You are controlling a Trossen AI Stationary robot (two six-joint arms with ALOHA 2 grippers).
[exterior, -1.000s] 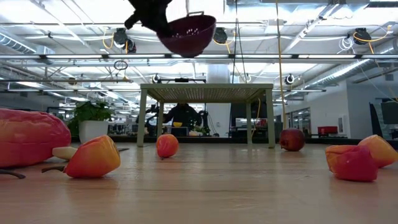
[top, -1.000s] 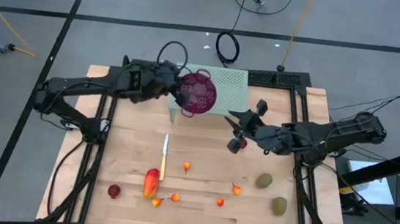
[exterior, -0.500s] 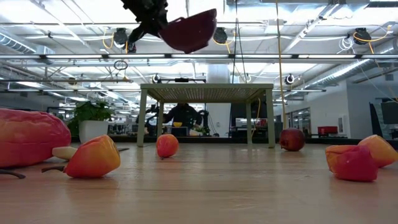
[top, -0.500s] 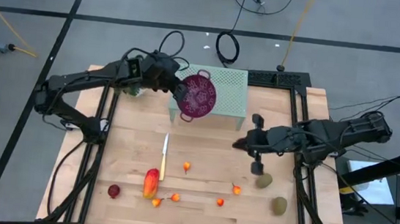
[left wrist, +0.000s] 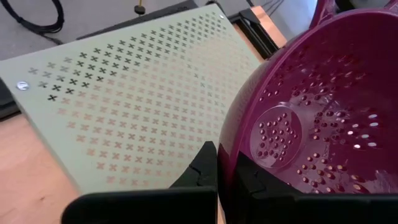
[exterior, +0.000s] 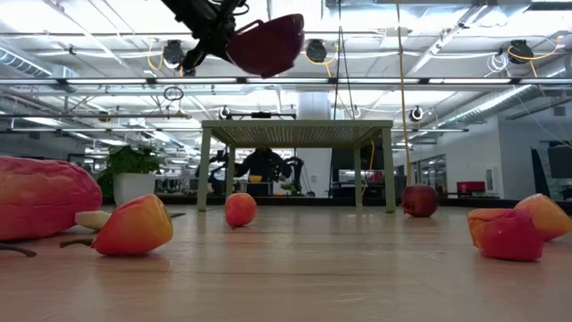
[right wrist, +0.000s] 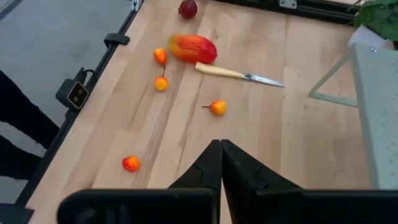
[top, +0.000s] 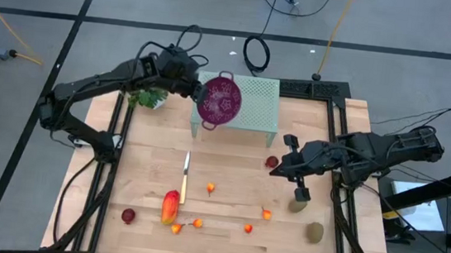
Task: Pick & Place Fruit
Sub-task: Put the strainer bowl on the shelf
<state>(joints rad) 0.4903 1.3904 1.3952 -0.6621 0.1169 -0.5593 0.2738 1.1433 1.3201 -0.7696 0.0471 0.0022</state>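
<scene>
Fruit [top: 170,207] lies scattered on the table [top: 223,234]; right hand [top: 296,181] closed, empty.

We look straight down on the table [top: 223,234] from above; level across it from its surface; both share the mango [top: 170,207] [exterior: 40,197]. Wrist cameras sit close behind their fingers.

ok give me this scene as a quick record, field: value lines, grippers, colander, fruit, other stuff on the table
left gripper: shut on the rim of the purple colander, held in the air over the green perforated stand
right gripper: shut, empty, above the table near a kiwi
colander contents: nothing visible inside
fruit on table: mango, second kiwi, two dark red balls, several small orange-red pieces
knife: flat beside the mango
plant: at the far left edge
</scene>
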